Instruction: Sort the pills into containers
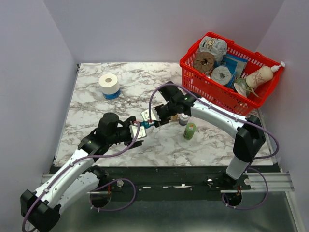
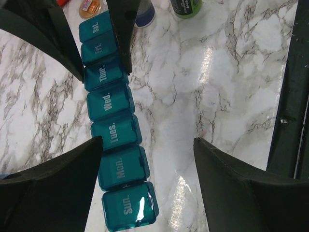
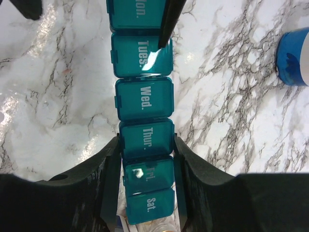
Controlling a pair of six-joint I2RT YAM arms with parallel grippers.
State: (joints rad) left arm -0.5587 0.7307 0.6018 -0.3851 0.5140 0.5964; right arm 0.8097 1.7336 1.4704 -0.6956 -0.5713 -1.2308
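The containers are one teal pill organiser (image 3: 144, 96) held up above the marble table, its lids marked Sun. to Sat. and all closed. My right gripper (image 3: 146, 140) is shut on it, one finger on each long side at the Thur. and Fri. lids. My left gripper (image 2: 147, 140) is open over the other end of the organiser (image 2: 116, 135), its left finger (image 2: 58, 188) beside the Mon. and Tues. lids and its right finger well off to the side. In the top view the two grippers meet at the organiser (image 1: 146, 124). I cannot make out any loose pills.
A green bottle (image 1: 189, 130) and a small grey-capped bottle (image 1: 183, 119) stand just right of the right gripper. A red basket (image 1: 227, 72) of items fills the back right. A white roll on a blue base (image 1: 109, 84) sits at the back left.
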